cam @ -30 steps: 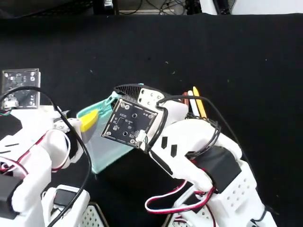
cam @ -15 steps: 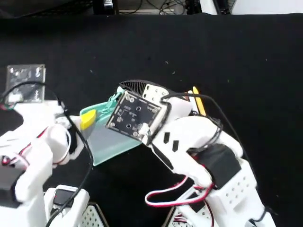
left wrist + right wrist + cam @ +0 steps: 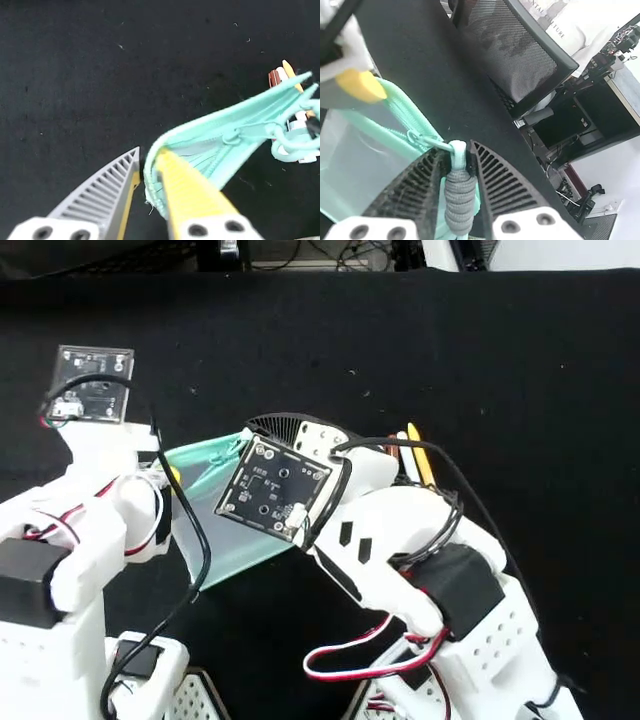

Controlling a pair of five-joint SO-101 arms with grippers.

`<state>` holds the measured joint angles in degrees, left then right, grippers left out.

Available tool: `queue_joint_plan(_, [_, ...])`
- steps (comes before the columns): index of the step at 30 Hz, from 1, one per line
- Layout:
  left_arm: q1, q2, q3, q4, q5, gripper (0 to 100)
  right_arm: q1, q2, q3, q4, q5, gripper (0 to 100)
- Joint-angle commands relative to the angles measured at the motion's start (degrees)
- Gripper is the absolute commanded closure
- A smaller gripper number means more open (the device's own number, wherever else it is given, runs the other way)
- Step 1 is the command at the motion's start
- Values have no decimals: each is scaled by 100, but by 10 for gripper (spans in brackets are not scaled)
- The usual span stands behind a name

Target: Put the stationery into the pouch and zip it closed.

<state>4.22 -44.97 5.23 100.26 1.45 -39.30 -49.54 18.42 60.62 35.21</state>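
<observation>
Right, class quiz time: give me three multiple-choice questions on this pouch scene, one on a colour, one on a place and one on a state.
1. What colour is the pouch?
A. mint green
B. red
C. black

2. Where do the pens lie?
A. inside the pouch
B. on the table, beside the right arm
C. stacked on top of the pouch

3. The right gripper is:
A. open above the table
B. shut on a pen
C. shut on the zip pull cord

Answers:
1 A: both wrist views show mint-green fabric and zip.
2 B: the high view shows them on the black cloth, apart from the pouch.
3 C: the right wrist view shows the grey cord pinched between its fingers.
</observation>
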Motion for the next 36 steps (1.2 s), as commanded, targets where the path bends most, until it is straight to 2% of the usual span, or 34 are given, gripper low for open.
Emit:
queue_joint_plan(1, [-84,141,48,62,-158,970,-26,-66,-48,-158,53,987])
queue_joint_plan(6, [-664,141,-66,62,-396,970,-26,-75,-66,-176,35,987])
queue_joint_plan(10, [-1587,141,-347,53,-1055,970,-18,-75,-127,-237,9,987])
queue_joint_plan(13, [-1991,141,-374,53,-1292,970,-18,-75,-101,-246,9,987])
queue_joint_plan(18, [-1982,149,-163,35,-1284,970,-26,-75,-92,-255,9,987])
queue_joint_plan(22, [-1543,149,215,35,-1284,970,-62,-31,-66,-255,9,987])
queue_joint_plan(25, [-1332,141,532,-255,-1275,970,-62,-40,-40,-255,9,987])
queue_joint_plan(31, [-1745,141,1147,-941,-1275,970,-26,-66,-31,-255,35,987])
queue_joint_plan(36, [-1956,141,1349,-1029,-1275,970,-26,-40,-31,-255,44,987])
